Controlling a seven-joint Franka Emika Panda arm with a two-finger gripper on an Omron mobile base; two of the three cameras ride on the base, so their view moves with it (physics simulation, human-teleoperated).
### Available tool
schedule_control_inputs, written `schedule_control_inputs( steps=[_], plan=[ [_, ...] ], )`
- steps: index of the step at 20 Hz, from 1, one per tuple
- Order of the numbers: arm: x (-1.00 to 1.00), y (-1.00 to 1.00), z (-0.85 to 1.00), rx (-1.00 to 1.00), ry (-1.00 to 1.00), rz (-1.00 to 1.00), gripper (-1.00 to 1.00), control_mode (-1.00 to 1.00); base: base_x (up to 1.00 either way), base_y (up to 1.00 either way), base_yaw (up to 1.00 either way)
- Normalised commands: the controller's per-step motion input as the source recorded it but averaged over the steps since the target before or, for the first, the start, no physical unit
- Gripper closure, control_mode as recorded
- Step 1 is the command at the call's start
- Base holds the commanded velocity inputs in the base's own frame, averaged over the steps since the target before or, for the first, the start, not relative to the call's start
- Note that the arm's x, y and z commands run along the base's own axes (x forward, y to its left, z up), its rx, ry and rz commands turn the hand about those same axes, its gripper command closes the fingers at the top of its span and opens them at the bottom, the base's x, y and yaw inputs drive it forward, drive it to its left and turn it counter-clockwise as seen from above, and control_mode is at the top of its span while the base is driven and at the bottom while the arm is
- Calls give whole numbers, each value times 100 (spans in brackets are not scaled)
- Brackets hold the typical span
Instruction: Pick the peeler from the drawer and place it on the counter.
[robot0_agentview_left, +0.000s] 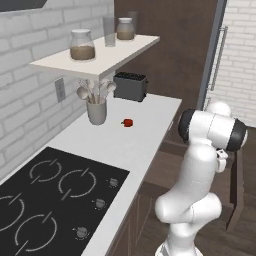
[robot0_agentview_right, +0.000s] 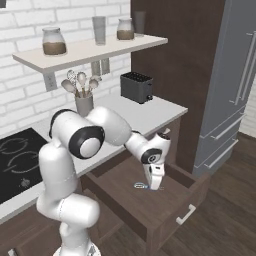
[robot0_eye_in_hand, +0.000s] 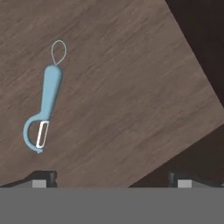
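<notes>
The drawer (robot0_agentview_right: 165, 220) is pulled out below the counter (robot0_agentview_right: 150, 112). The light blue peeler (robot0_eye_in_hand: 43, 105) lies flat on the brown drawer floor (robot0_eye_in_hand: 127, 87), its whitish blade toward my fingers and its loop away. My gripper (robot0_eye_in_hand: 113, 181) hangs just above the drawer floor, open, its two dark tips wide apart with nothing between them. The peeler is left of the gap, beside the left tip, not touched. In the right base view the gripper (robot0_agentview_right: 153, 187) points down into the drawer, right next to the peeler (robot0_agentview_right: 140, 186). The counter (robot0_agentview_left: 125, 145) runs along the wall.
On the counter stand a dark toaster (robot0_agentview_right: 136, 86), a grey holder of pale utensils (robot0_agentview_right: 84, 104) and a small red round thing (robot0_agentview_left: 128, 122). The black cooktop (robot0_agentview_left: 50, 200) lies near me. A shelf (robot0_agentview_right: 95, 50) carries jars. A grey fridge (robot0_agentview_right: 235, 90) stands right.
</notes>
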Motion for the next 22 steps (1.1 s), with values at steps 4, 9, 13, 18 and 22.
schedule_control_inputs(
  steps=[4, 9, 13, 18, 22],
  plan=[
    [41, 2, -50, 0, 0, 0, -100, -100, 0, 0, 0],
    [47, 1, -46, 0, 0, 0, -100, -100, 0, 0, 0],
    [40, 0, -43, 0, 0, 0, -100, -100, 0, 0, 0],
    [28, 0, -47, 0, 0, 0, -100, -100, 0, 0, 0],
    [23, 0, -45, 0, 1, 0, -100, -100, 0, 0, 0]
  ],
)
